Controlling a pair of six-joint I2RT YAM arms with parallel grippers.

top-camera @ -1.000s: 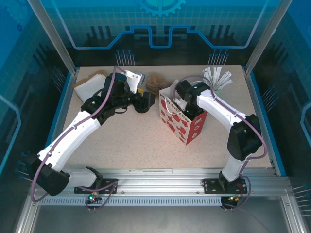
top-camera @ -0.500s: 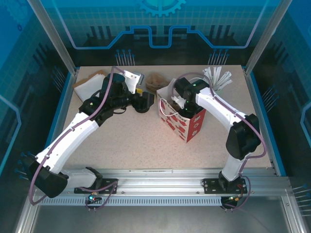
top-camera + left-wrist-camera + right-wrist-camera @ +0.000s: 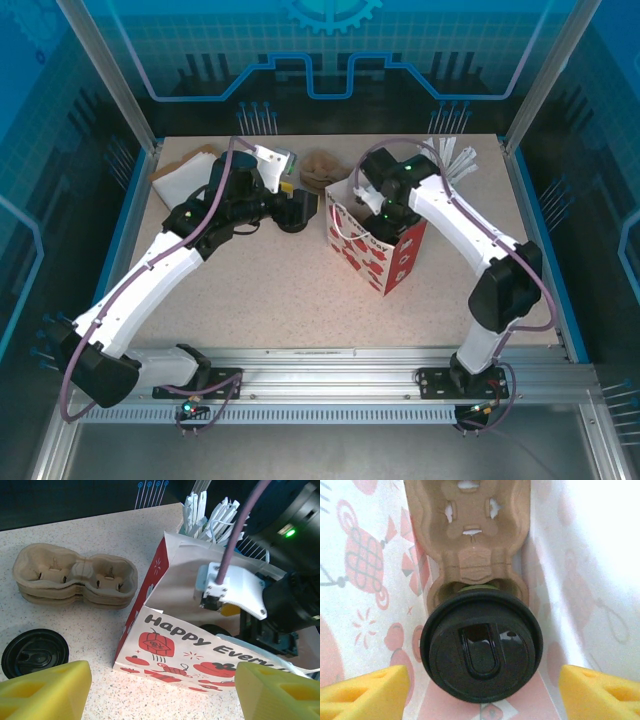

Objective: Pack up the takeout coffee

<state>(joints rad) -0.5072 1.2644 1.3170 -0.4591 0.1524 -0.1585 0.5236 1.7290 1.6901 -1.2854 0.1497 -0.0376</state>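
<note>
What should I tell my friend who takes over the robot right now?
Left gripper: open, holding nothing, near the black lids on the table, facing the paper bag.
Right gripper: open, holding nothing, reaching down into the bag above the lidded coffee cup.
Things: the cup stands in a cardboard carrier at the bottom of the bag.
Done: coffee is in the bag and let go.
Left: lift the right arm out; probably nothing more to pack.
</note>
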